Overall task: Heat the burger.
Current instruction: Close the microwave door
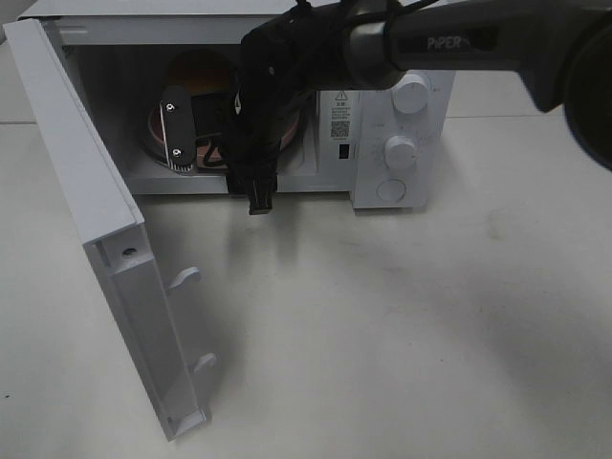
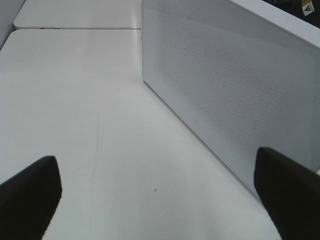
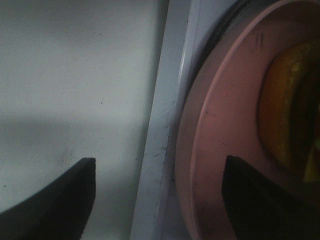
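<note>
The burger (image 1: pixel 199 73) sits on a flat pink plate (image 1: pixel 153 122) inside the open white microwave (image 1: pixel 378 67). My right gripper (image 1: pixel 218 177) reaches in from the right, open, with one finger (image 1: pixel 177 134) over the plate and the other (image 1: pixel 258 196) at the front sill. In the right wrist view the gripper (image 3: pixel 160 167) is open over the plate's rim (image 3: pixel 215 130) and the sill, holding nothing, with the burger (image 3: pixel 285 110) just beyond. My left gripper (image 2: pixel 156 159) is open and empty above the table.
The microwave door (image 1: pixel 86 182) stands swung out to the left, with latch hooks (image 1: pixel 186 277) on its inner edge. Two knobs (image 1: pixel 411 91) and a button (image 1: pixel 390 189) sit on the control panel. The left wrist view shows a white perforated microwave panel (image 2: pixel 225 85) nearby.
</note>
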